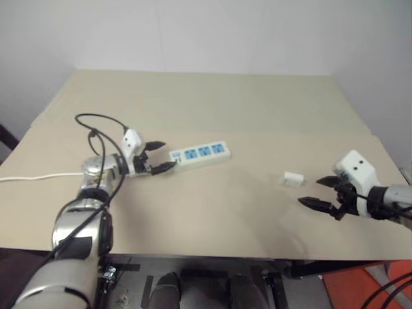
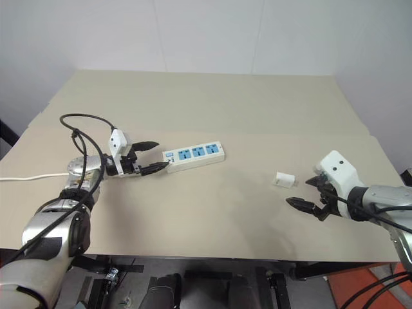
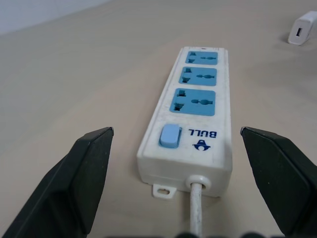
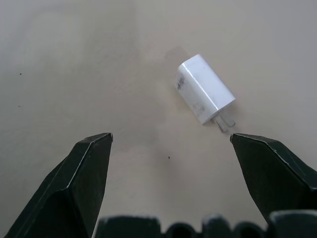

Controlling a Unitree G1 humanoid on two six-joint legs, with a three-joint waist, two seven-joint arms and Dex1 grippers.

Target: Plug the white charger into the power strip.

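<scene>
Nearest of all, at the near right edge of the worktop (image 1: 212, 212), the right tool (image 2: 308, 193) hangs with its two black fingers spread wide and nothing between them. Just beyond its fingertips and slightly left lies the white charger (image 2: 284, 179), resting on its side on the beige surface and apart from the tool. In the right wrist view the charger (image 4: 204, 88) sits ahead of the open jaws and closer to one finger, its short metal prongs turned back toward the tool.

Over on the left, the left tool (image 1: 160, 158) is likewise fully open and empty. It reaches in from the left toward the near end of the power strip (image 1: 199, 154), with one finger on either side of that end; whether the tips touch the casing I cannot tell. The left wrist view shows the strip (image 3: 190, 119) lying flat between the spread fingers, with clear gaps to each. Its pale blue switch (image 3: 169, 135) sits at the end facing the tool, three blue sockets run away in a row beyond it, and a white cord (image 3: 197, 210) leaves that same end.

A white cable (image 1: 32, 176) trails off the left side of the worktop. Charger and strip lie well apart, the strip left of centre, the charger to the right.
</scene>
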